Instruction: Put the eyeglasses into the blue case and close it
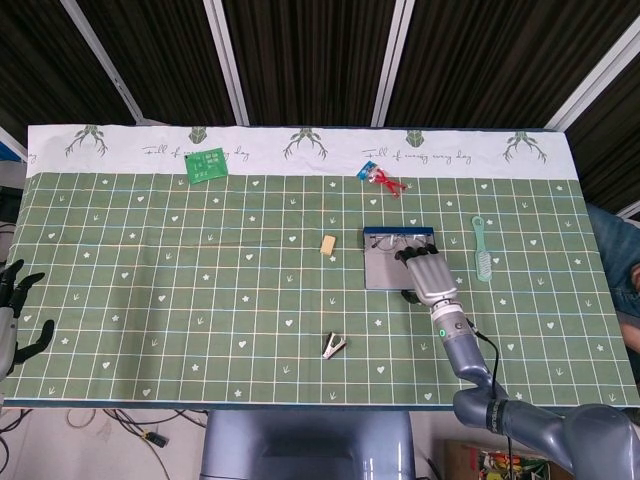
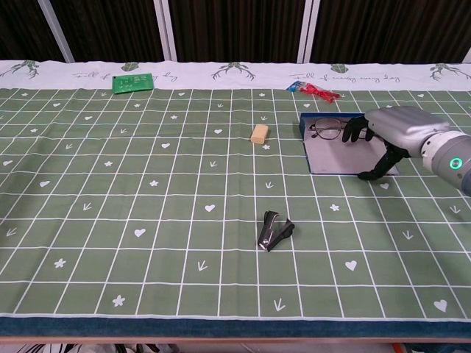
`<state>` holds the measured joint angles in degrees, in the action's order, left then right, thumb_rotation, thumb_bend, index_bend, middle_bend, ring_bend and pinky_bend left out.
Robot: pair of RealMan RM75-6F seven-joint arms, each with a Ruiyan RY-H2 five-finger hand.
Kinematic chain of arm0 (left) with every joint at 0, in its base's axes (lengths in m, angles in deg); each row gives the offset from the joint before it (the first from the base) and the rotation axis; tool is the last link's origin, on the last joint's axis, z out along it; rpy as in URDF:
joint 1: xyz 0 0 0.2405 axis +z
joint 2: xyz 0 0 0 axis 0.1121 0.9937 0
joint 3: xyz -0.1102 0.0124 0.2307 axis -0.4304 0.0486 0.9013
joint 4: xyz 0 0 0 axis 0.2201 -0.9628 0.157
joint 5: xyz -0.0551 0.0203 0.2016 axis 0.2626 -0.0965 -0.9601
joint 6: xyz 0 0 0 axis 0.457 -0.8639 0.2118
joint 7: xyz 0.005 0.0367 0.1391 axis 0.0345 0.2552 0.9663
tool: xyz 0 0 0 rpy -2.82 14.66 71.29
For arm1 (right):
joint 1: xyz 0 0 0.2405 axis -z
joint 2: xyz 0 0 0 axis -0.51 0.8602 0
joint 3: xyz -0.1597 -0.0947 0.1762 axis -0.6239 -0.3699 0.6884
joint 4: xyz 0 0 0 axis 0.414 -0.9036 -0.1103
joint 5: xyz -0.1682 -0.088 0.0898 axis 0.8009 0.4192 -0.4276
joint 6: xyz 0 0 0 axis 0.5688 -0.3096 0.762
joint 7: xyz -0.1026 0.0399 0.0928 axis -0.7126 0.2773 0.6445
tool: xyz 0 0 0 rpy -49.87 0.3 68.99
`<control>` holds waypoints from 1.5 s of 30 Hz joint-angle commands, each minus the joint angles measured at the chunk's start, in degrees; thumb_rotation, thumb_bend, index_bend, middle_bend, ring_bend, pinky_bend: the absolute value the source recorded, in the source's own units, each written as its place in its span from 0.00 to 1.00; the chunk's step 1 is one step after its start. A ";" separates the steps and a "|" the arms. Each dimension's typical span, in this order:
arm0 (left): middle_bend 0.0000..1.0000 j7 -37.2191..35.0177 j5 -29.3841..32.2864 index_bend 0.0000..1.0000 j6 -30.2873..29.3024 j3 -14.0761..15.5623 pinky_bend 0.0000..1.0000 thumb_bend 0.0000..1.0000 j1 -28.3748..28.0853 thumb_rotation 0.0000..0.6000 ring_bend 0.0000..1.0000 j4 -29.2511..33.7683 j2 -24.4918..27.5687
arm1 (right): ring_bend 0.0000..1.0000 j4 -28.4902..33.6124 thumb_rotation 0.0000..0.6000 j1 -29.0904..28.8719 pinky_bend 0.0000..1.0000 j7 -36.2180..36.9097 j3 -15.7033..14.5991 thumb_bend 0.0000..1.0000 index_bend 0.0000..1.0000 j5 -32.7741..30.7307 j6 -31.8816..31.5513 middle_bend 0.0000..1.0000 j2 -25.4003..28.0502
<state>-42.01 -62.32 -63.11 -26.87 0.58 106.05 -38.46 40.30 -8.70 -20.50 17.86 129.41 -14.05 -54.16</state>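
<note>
Right now the glasses (image 2: 328,132) lie inside the open case (image 2: 335,153), along its far wall, at about twelve o'clock of the case's floor. Their long axis runs nine to three, across the counter (image 2: 147,206), parallel to that wall. The right hand (image 2: 394,132) is at the case's three o'clock edge, its fingers (image 2: 356,131) reaching toward nine o'clock and ending at the right end of the frame. In the chest view the dark fingertips appear to touch or lightly pinch that end, but I cannot tell whether they are grasping it or only resting against it; the thumb points down toward the counter beside the case. From above, the right hand (image 1: 428,277) covers the case's right side.

The left hand (image 1: 12,310) hangs at the counter's far nine o'clock edge, fingers spread and holding nothing, well apart from everything. So the right hand is plainly the nearer one, and I judge the remaining work, letting go and folding the lid over, falls to it.
</note>
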 commanded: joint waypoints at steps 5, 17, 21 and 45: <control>0.00 0.05 0.01 0.15 0.00 0.01 0.00 0.38 0.00 1.00 0.00 0.03 0.00 | 0.31 0.06 1.00 0.16 0.22 0.22 0.37 0.40 0.37 0.44 0.11 0.31 -0.07; 0.00 0.06 0.06 0.16 -0.07 -0.02 0.00 0.38 0.02 1.00 0.00 0.04 0.00 | 0.32 -0.42 1.00 -0.44 0.22 0.76 2.03 0.47 0.38 1.02 0.17 0.32 -0.30; 0.00 -0.01 0.08 0.15 -0.11 -0.04 0.00 0.38 0.05 1.00 0.00 0.03 0.01 | 0.32 -1.15 1.00 -1.17 0.22 1.00 3.32 0.47 0.38 0.66 0.51 0.32 -0.45; 0.00 -0.24 0.14 0.16 -0.16 -0.07 0.00 0.38 0.12 1.00 0.00 0.14 0.13 | 0.33 -16.15 1.00 -6.12 0.22 6.35 6.98 0.47 0.43 0.95 4.26 0.33 -6.77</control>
<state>-42.26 -62.18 -63.27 -26.94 0.69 106.19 -38.33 25.42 -14.31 -15.06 24.54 130.15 -10.12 -60.12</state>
